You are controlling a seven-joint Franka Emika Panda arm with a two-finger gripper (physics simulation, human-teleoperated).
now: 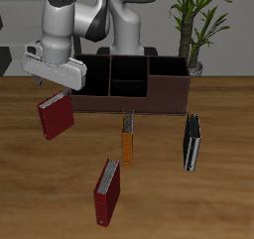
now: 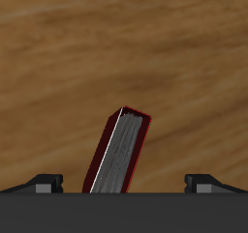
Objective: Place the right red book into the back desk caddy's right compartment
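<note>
The right red book (image 1: pixel 57 115) stands tilted on the table just in front of one end of the back desk caddy (image 1: pixel 129 102). My gripper (image 1: pixel 55 82) hovers directly above the book, open, fingers wide apart and not touching it. In the wrist view the book (image 2: pixel 118 152) shows its dark red cover and pale page edge, between and below the two fingertips (image 2: pixel 46 184). The right compartment (image 1: pixel 167 74), a large end section with reddish-brown walls, is at the caddy's end nearest the gripper.
A second red book (image 1: pixel 106 191) stands near the table's front edge. A slim orange book (image 1: pixel 127 139) stands before the caddy's middle and a dark book (image 1: pixel 191 142) before its other end. A potted plant (image 1: pixel 193 25) rises behind the caddy.
</note>
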